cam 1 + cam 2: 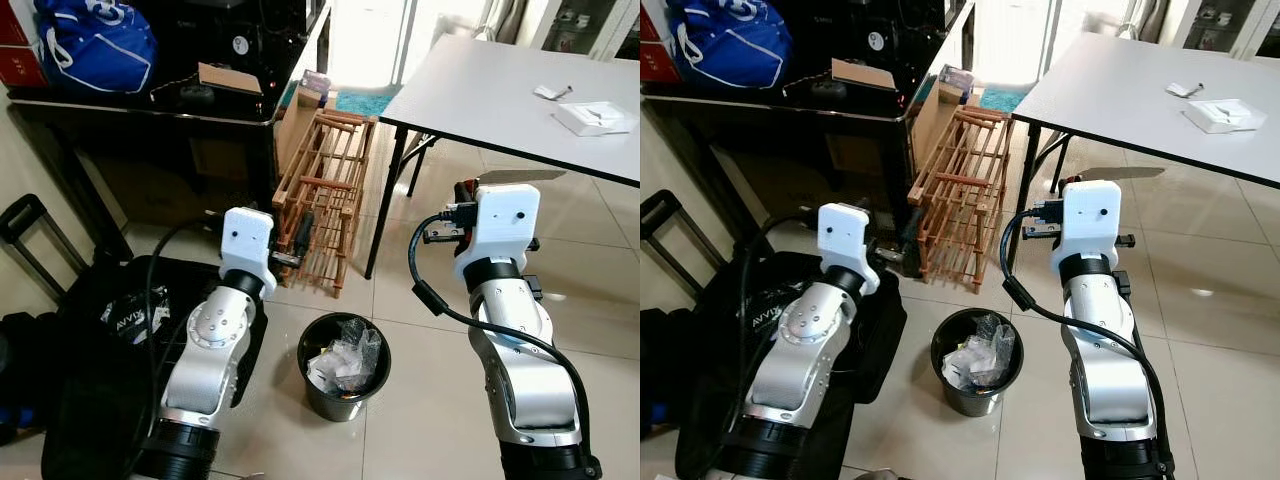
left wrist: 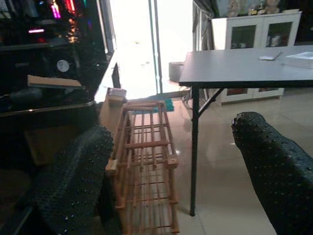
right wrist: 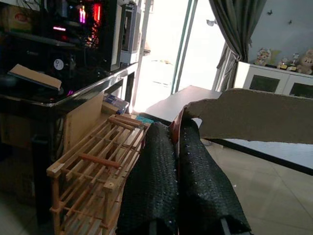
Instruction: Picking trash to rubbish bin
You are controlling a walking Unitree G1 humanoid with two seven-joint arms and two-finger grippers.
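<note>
Head views: right gripper (image 1: 450, 222) raised beside grey counter (image 1: 480, 90), flat brown cardboard scrap (image 1: 520, 176) sticking out past it, well above and to right of round black rubbish bin (image 1: 343, 366) already holding crumpled clear plastic. Left gripper (image 1: 300, 240) held forward near slatted wooden rack (image 1: 325, 195).

Left wrist view: left gripper fingers (image 2: 73, 181) spread wide, nothing between.

Right wrist view: right gripper fingers (image 3: 195, 181) pressed together on cardboard scrap edge. Judgement: light, stiff, thin; edge pinch suits, may swing.
</note>
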